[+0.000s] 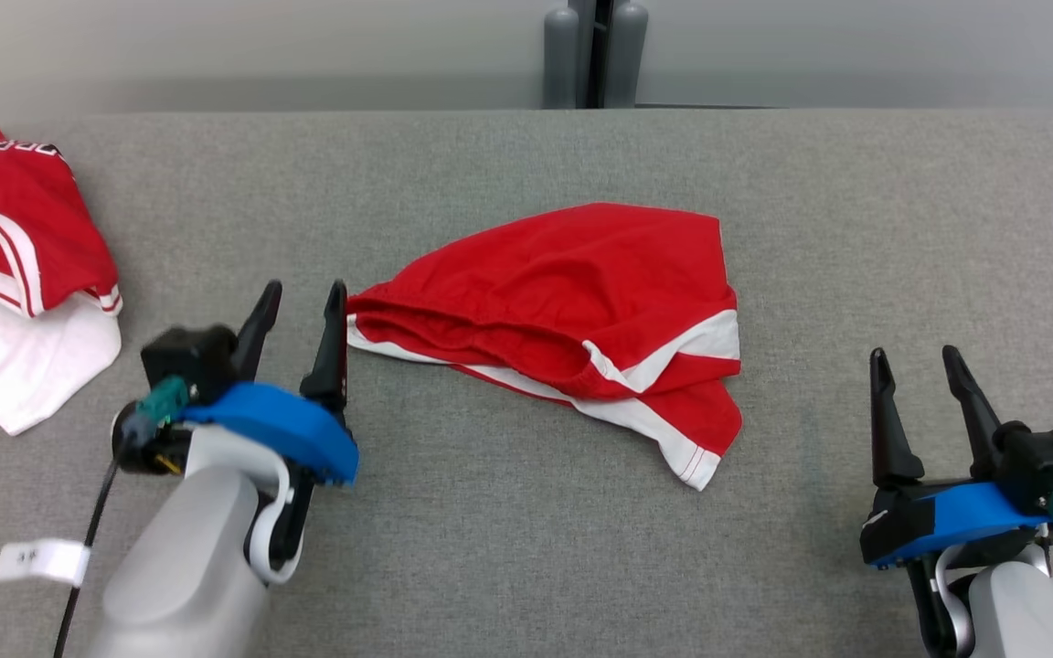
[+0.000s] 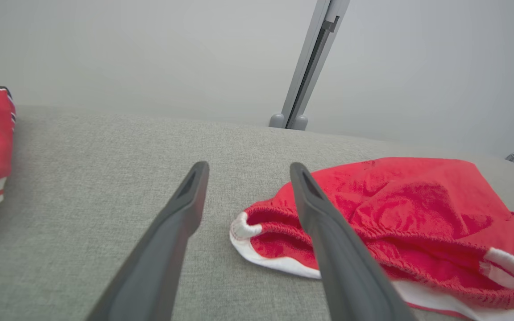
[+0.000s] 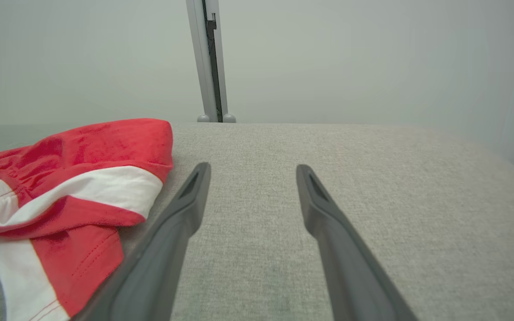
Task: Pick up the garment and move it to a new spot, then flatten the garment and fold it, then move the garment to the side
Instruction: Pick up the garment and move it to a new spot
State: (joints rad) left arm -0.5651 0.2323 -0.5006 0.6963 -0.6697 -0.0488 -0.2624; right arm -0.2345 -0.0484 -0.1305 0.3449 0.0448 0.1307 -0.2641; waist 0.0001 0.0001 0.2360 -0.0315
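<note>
The left gripper [image 1: 303, 297] stands with jaws spread and empty, just beside the waistband end of the red garment [image 1: 572, 302], which lies crumpled mid-way across the grey table [image 1: 490, 530]. The right gripper [image 1: 915, 358], likewise spread and empty, rests apart from the garment's right hem. A red-and-white pile [image 1: 15, 247] sits far left.

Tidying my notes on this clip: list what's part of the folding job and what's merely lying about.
Job: crumpled red fabric shorts with white trim, mid-table; open left gripper beside them.
Lying about: heap of red-and-white clothes at the left edge; grey upright post.
</note>
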